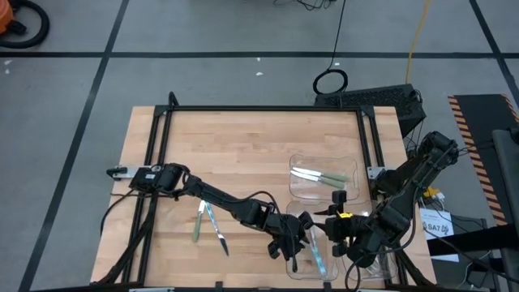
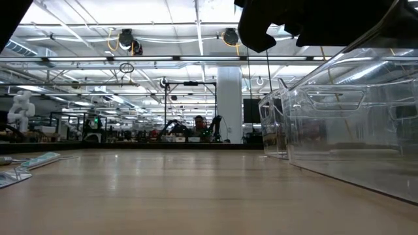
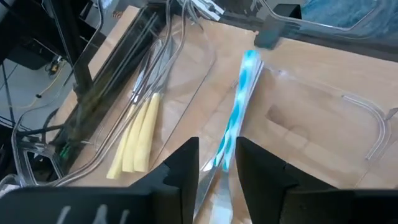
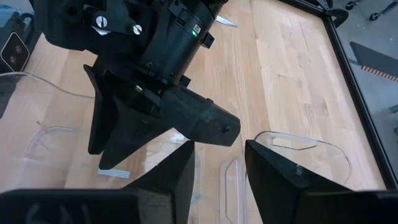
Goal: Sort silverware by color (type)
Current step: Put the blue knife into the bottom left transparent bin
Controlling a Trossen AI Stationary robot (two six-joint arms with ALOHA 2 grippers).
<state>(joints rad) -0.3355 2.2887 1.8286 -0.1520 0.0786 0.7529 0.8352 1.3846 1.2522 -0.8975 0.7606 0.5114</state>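
A blue-handled utensil [image 3: 241, 106] lies slanted in a clear tray [image 3: 373, 124] near the table's front edge, its silver end running back between the fingers of my left gripper [image 3: 216, 142], which is open over that tray [image 1: 312, 272]. Beside it, three yellow handles [image 3: 137, 137] rest in a neighbouring clear tray. Two green-handled utensils [image 1: 323, 176] lie in a farther tray [image 1: 302, 161]. A green-handled one [image 1: 197, 229] and a blue-handled one [image 1: 217, 234] lie loose on the wood at the left. My right gripper [image 4: 219, 146] hangs open above the trays, holding nothing. My left gripper's fingers [image 3: 183, 168] stand on either side of the blue-handled utensil near where handle meets metal [image 3: 219, 163], slanting down from the table's left side and lying along it. Whether they touch it I cannot tell. The handle's far end lies in the tray.
My two grippers stand close together over the front trays [image 1: 324, 235]. A black frame [image 1: 259, 109] runs round the table's far part. Bare wood [image 1: 235, 154] spreads across the table's middle and left. The trays' clear walls [image 2: 339, 111] rise at the right in the low view.
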